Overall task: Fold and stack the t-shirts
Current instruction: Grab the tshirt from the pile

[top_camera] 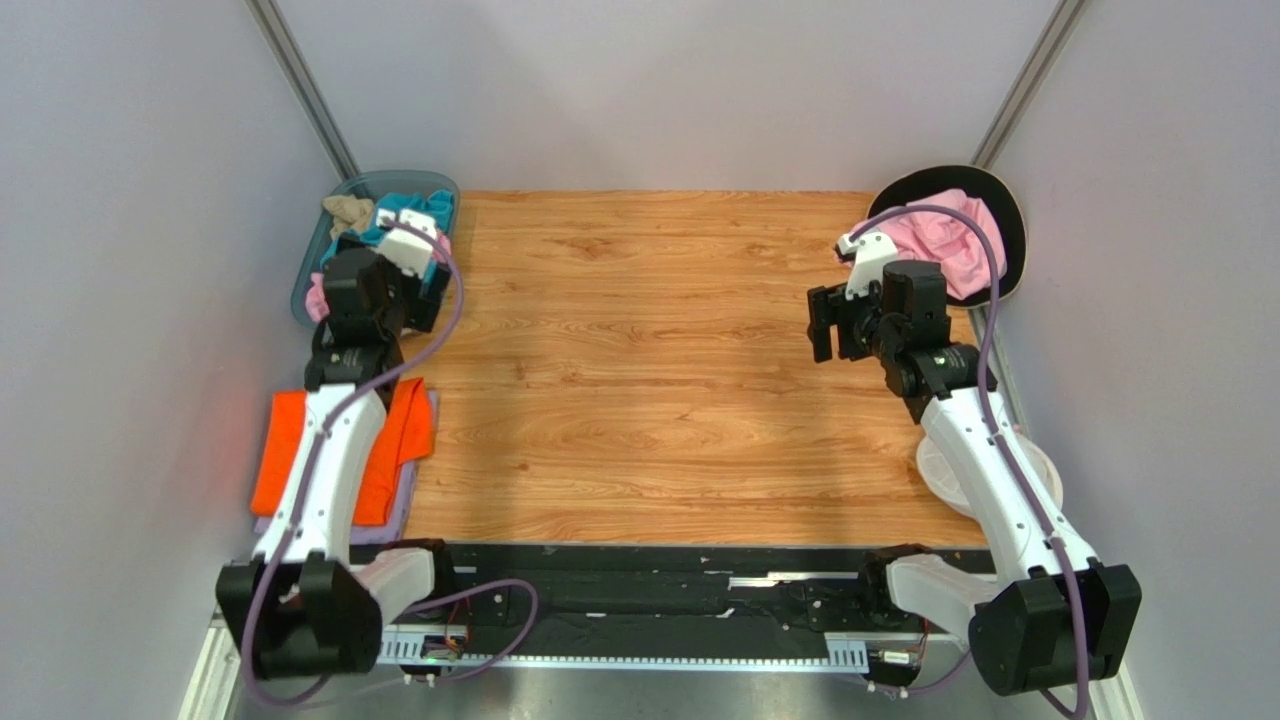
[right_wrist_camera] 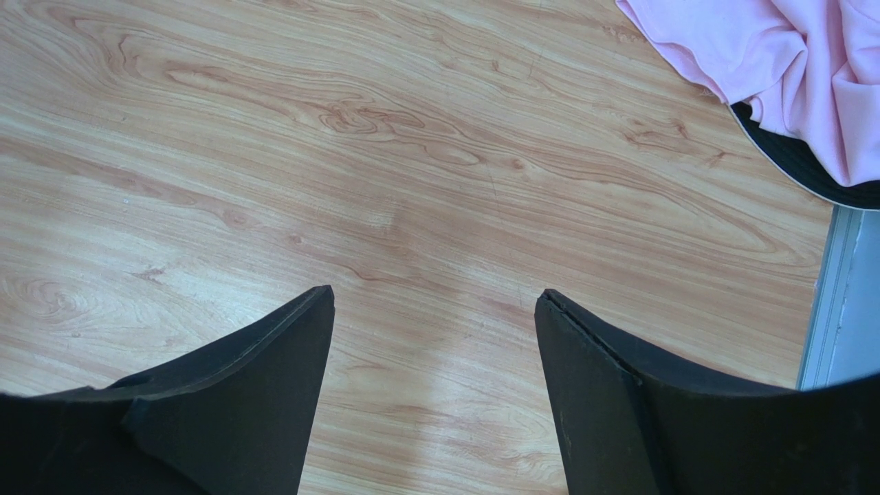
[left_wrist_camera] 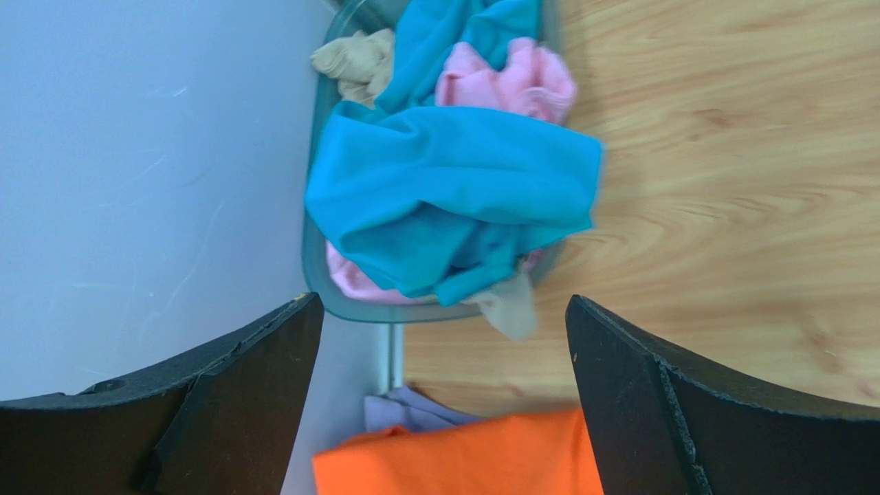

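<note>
The crumpled teal cloth t-shirt (left_wrist_camera: 454, 196) lies in the grey translucent plastic basket (left_wrist_camera: 356, 309), on top of a pink t-shirt (left_wrist_camera: 516, 83). It is probably light and limp; pinch 1 raised fold. The left gripper (left_wrist_camera: 442, 300) hovers above, jaws spread, empty. The right gripper (right_wrist_camera: 435, 292) is released over the wooden table (right_wrist_camera: 310, 155). The tangled pink cloth may lift too; the folded orange t-shirt (left_wrist_camera: 465, 459) lies near.

The middle of the tabletop (top_camera: 661, 375) lay open for passage between both arms. Obstacles kept to its edges: a cloth-heaped basket (top_camera: 305, 267) far left, an orange t-shirt (top_camera: 409, 425) near left, a black bin (top_camera: 947, 179) far right, a white dish (top_camera: 935, 468) near right.
</note>
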Action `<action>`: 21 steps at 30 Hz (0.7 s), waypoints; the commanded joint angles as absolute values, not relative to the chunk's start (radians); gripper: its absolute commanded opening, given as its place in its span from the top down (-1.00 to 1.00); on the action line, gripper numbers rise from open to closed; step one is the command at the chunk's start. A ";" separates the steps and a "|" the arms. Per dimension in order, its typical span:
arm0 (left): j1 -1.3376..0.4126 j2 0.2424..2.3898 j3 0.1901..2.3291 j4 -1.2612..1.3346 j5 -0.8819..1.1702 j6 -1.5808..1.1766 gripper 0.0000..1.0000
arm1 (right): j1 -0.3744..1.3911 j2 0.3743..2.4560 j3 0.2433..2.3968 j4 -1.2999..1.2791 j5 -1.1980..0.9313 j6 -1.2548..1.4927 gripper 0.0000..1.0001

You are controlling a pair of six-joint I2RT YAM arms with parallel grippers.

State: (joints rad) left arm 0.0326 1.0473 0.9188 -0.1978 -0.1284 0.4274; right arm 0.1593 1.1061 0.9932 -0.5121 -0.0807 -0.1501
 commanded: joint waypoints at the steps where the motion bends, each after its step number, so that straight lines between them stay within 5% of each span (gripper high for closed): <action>1: 0.173 1.234 1.066 -0.207 0.017 0.489 -0.93 | 0.160 1.058 0.983 -0.485 -0.098 -0.167 -0.52; 21: 0.347 1.675 1.351 -0.212 0.140 0.606 -0.80 | 0.160 1.081 0.982 -0.500 -0.150 -0.184 -0.53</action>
